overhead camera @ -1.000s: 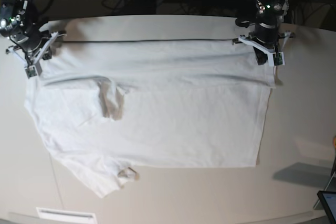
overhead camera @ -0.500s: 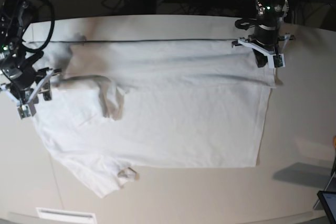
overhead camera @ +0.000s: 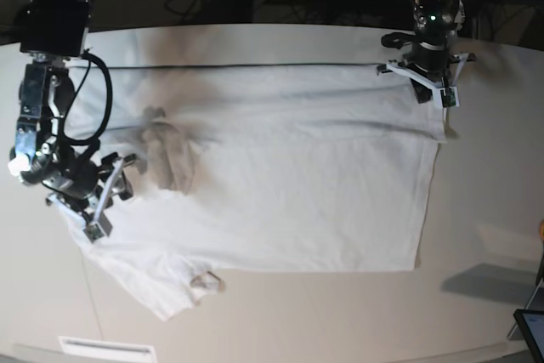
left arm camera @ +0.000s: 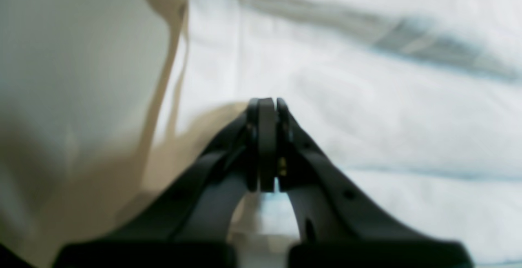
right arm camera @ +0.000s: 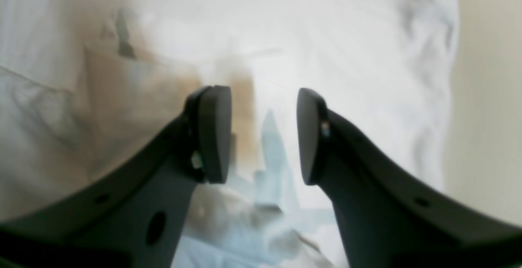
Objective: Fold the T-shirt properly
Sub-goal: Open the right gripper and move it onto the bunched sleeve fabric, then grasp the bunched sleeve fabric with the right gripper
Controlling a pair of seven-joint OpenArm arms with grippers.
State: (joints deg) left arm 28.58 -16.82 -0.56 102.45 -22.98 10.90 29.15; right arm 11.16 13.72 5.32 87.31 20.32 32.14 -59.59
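— Pale tabletop [overhead camera: 476, 210] from edge to edge, dark cables and gear along the back. Where's the shirt lying?

— Spread across most of it. The T-shirt [overhead camera: 289, 184] lies flat, its top edge folded into a long band near the far side, the body running out to a straight hem on the base view's right. One sleeve [overhead camera: 170, 291] points toward the near edge, and there's a rumpled bunch of cloth [overhead camera: 166, 155] toward the base view's left.

— What about the grippers?

— The right gripper [overhead camera: 100, 201] hangs over the shirt's edge beside that bunch. Its wrist view shows the fingers [right arm camera: 214, 133] parted about halfway, nothing between them, only white cloth below. I can't tell if the tips touch the fabric.

— And the other one?

— The left gripper [overhead camera: 432, 95] sits at the far corner of the folded band. Its jaws are pressed fully together in the wrist view [left arm camera: 267, 145]; whether cloth is pinched there is too blurred to say.

— Anything else nearby?

— A screen corner [overhead camera: 531, 329] at the near edge and a white label strip [overhead camera: 106, 348].
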